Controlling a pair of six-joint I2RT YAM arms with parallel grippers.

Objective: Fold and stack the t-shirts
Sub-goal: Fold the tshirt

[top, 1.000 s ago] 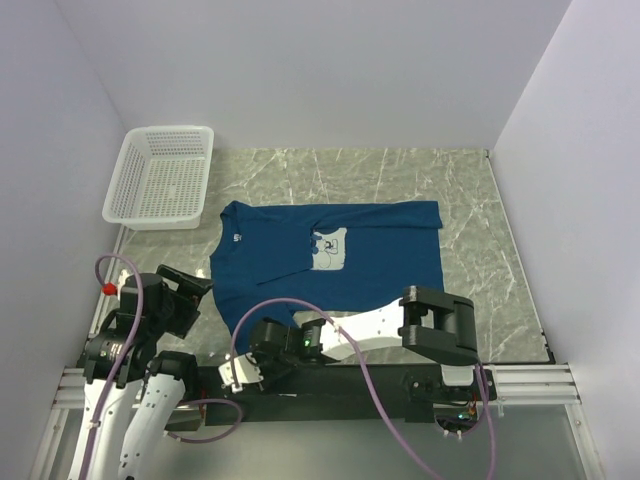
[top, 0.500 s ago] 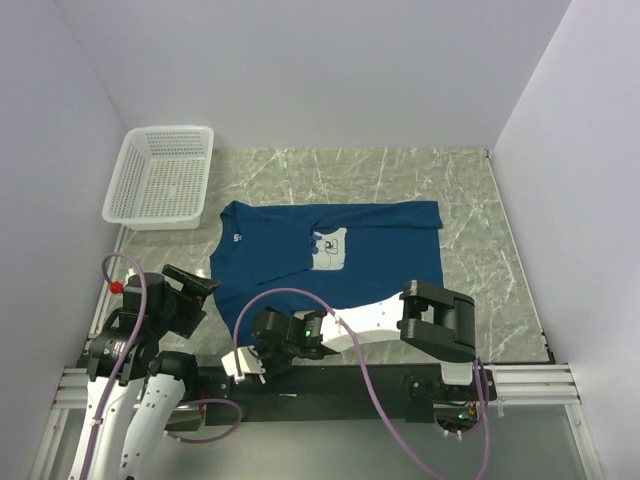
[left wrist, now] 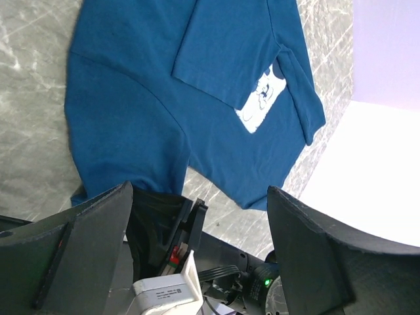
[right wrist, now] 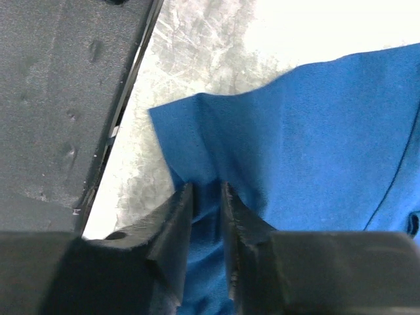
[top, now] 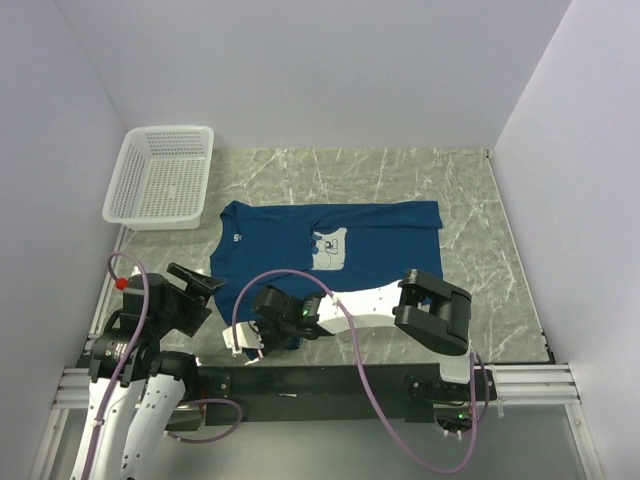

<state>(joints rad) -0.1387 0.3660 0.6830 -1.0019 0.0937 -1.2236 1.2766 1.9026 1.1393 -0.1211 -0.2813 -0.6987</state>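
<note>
The dark navy t-shirt (top: pixel 370 265) with its pale mouse print (top: pixel 328 250) lies spread on the marble table, one flap folded over itself. My right gripper (top: pixel 272 322) is at the shirt's near-left corner. In the right wrist view its fingers (right wrist: pixel 207 191) are pinched shut on a raised ridge of the blue cloth (right wrist: pixel 315 131). My left gripper (top: pixel 205 287) hangs wide open and empty just left of the shirt. In the left wrist view the shirt (left wrist: pixel 151 98) and the print (left wrist: pixel 260 100) are in view beyond its fingers.
A white lattice basket (top: pixel 160 178) stands at the table's far left corner. The black base rail (right wrist: pixel 59 98) runs along the near table edge, close beside the right gripper. Walls close in the table at the left, back and right.
My right gripper has moved from the near rail forward onto the shirt's near-left corner. My left gripper has shifted slightly right and forward. The shirt lies as before.
</note>
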